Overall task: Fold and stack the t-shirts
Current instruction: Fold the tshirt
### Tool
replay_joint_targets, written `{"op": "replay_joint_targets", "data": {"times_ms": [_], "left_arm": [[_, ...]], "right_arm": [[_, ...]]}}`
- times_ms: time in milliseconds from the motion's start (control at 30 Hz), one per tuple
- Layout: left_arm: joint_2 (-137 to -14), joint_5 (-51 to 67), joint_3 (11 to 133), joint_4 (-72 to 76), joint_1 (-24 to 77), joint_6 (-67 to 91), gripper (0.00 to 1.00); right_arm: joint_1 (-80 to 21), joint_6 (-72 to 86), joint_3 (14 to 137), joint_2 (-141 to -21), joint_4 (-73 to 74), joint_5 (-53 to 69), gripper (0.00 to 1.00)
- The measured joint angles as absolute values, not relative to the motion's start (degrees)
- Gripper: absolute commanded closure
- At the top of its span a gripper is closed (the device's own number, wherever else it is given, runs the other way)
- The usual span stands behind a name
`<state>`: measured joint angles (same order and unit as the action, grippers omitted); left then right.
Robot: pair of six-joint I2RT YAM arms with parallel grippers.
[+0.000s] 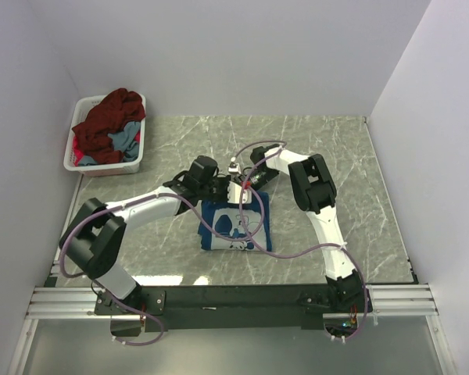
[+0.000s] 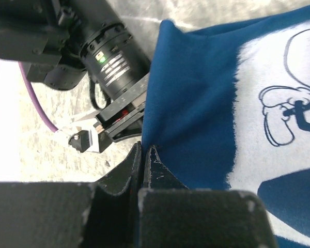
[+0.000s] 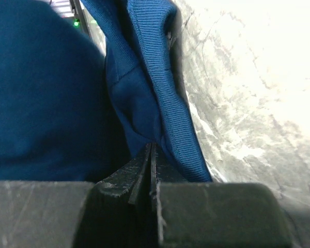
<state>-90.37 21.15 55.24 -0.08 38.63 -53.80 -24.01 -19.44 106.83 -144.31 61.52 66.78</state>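
Note:
A deep blue t-shirt (image 1: 234,225) with a white cartoon print lies partly folded on the marble table between the two arms. My left gripper (image 1: 223,189) is at its far edge. The left wrist view shows that gripper (image 2: 143,152) shut on the blue t-shirt (image 2: 196,93), its jaws pinching the cloth's edge. My right gripper (image 1: 247,178) is close beside it, and the right wrist view shows this gripper (image 3: 151,150) shut on the blue t-shirt (image 3: 41,93) next to a ribbed band (image 3: 170,103). More t-shirts, a dark maroon one (image 1: 109,117) and a grey-blue one (image 1: 126,139), lie heaped in the basket.
A white plastic basket (image 1: 102,167) stands at the far left corner of the table, against the left wall. White walls close the table in at the back and on both sides. In the left wrist view, the right arm's black wrist (image 2: 111,59) hangs close beside my left fingers.

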Motion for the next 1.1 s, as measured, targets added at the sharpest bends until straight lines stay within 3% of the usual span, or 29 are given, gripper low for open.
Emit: {"op": "replay_joint_targets", "data": {"times_ms": [367, 567, 767, 800, 933, 1100], "left_arm": [[-96.03, 19.07, 54.13, 7.68, 37.69, -54.22, 0.99], [-98.54, 17.74, 51.92, 13.47, 37.71, -54.37, 0.99], [-98.67, 17.23, 49.54, 16.82, 37.98, -54.85, 0.98], [-98.67, 17.21, 49.36, 17.17, 38.04, -54.96, 0.95], [-98.78, 17.3, 49.21, 17.72, 38.09, -55.4, 0.66], [-98.04, 19.27, 50.78, 13.23, 37.69, -53.56, 0.5]], "right_arm": [[-23.73, -18.22, 106.85, -143.83, 62.52, 64.97, 0.87], [-23.73, -14.48, 106.83, -139.06, 59.42, 54.68, 0.85], [-23.73, -12.08, 108.03, -135.83, 58.11, 44.58, 0.75], [-23.73, -11.77, 108.36, -135.46, 58.06, 42.83, 0.72], [-23.35, -11.11, 108.81, -133.51, 57.74, 37.39, 0.62], [-19.68, -11.68, 111.79, -131.81, 58.7, 34.92, 0.5]]}}
